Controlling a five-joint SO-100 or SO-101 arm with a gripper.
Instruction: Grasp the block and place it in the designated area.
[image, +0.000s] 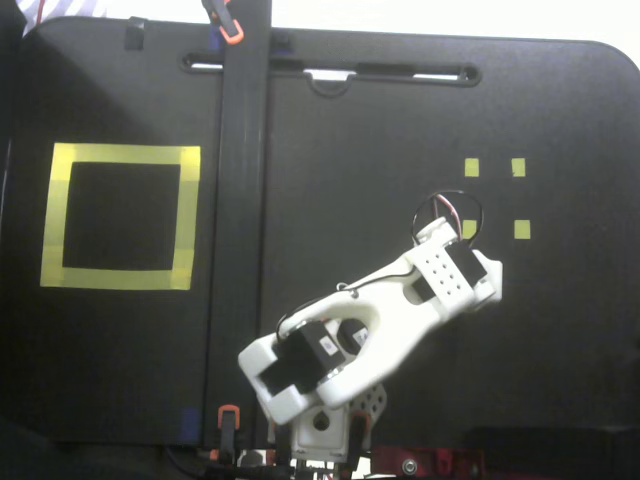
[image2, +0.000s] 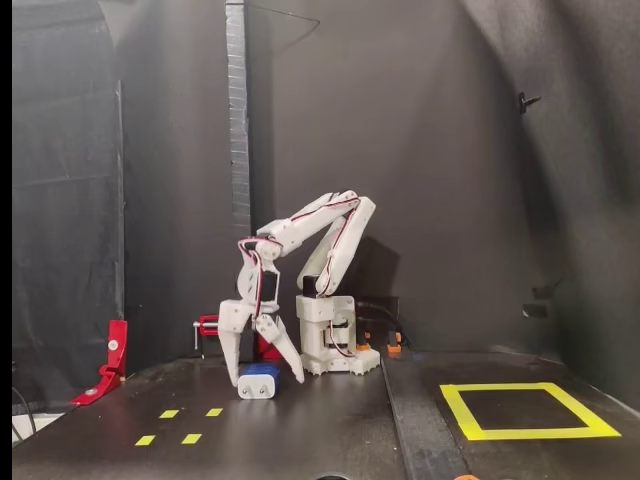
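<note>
The dark-blue block (image2: 259, 381) lies on the black table in front of the arm's base, its pale end facing the camera. My gripper (image2: 264, 375) is open and points straight down over the block. One fingertip stands on each side of it, close to the table. I cannot tell whether they touch the block. From above, the white wrist (image: 455, 268) covers the block and the fingers. The designated area is a large yellow tape square (image: 120, 155) at the left from above, and at the right (image2: 520, 433) in the front view, far from the gripper.
Small yellow tape squares (image: 518, 167) lie just beyond the wrist, and at front left (image2: 168, 413) in the front view. A black floor strip (image: 240, 200) splits the table. A red clamp (image2: 108, 365) stands far left. The arm's base (image2: 335, 340) sits behind the block.
</note>
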